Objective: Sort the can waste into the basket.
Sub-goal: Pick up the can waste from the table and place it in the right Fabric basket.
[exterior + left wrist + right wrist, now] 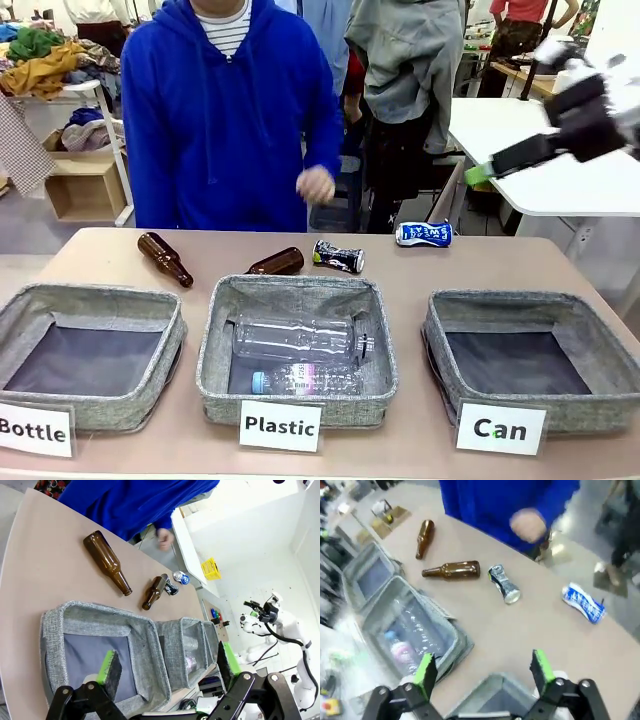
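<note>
Two dented cans lie on the table's far side: a black can (pixel 338 256) near the middle and a blue and white can (pixel 423 233) to its right. The "Can" basket (pixel 520 301) stands at the front right with nothing in it. My right gripper (pixel 482 172) hangs high at the right, above and behind the basket. In the right wrist view my right gripper (pixel 483 672) is open and holds nothing, with the black can (pixel 504 583) and blue can (pixel 584 602) ahead and the basket's rim (pixel 492 682) below. My left gripper (pixel 167 665) is open on the near side of the "Bottle" bin.
Two brown bottles (pixel 165 258) (pixel 277 263) lie left of the black can. The "Plastic" bin (pixel 300 290) in the middle holds clear bottles; the "Bottle" bin (pixel 90 300) is at the left. A person in blue stands across the table, one hand (pixel 316 184) raised.
</note>
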Controlling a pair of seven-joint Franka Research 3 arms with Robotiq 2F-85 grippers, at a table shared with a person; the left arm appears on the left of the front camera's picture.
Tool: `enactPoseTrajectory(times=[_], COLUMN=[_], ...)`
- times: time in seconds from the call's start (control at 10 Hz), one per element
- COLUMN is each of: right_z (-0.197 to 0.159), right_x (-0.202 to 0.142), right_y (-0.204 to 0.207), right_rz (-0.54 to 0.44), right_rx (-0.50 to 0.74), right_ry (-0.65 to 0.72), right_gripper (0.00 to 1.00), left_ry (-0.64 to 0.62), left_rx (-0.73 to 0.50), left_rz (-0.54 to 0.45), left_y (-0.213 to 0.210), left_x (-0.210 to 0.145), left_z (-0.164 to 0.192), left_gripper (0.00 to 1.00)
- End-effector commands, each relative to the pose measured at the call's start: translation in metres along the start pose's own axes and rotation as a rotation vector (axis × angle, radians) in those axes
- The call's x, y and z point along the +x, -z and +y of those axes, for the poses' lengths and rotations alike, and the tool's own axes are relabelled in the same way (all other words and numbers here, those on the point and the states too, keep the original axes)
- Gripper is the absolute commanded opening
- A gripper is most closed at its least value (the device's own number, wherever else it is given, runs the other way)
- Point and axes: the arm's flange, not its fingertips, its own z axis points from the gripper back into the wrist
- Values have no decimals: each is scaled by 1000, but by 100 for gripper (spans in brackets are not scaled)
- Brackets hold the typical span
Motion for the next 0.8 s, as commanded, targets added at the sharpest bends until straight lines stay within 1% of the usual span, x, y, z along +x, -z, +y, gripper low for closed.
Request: enactPoseTrajectory(times=[0.0,0.1,0.2,0.3,0.4,0.6,0.7], right_z=[31,58,74,76,81,81,87], right_x=[28,36,37,33,38,38,35], right_y=[48,84,104,105,83,83,103], right_rz=[46,76,85,97,57,57,65], right_rx=[-131,-265,-307,-378,-172,-172,-234], right_ry=[-202,-298,-348,-343,-359,-359,-380], right_gripper=[100,100,100,100,100,100,100], left_ry=[21,21,21,21,21,21,21], left_rx=[-20,-20,-20,-20,-20,-20,-20], left_rz=[-18,-18,-18,-18,-18,-18,-18], left_y=[1,1,1,1,1,1,1], left_x=[-2,-2,-2,-2,-2,-2,-2], left_z=[0,0,0,0,0,0,0], left_gripper=[100,100,100,100,100,100,100])
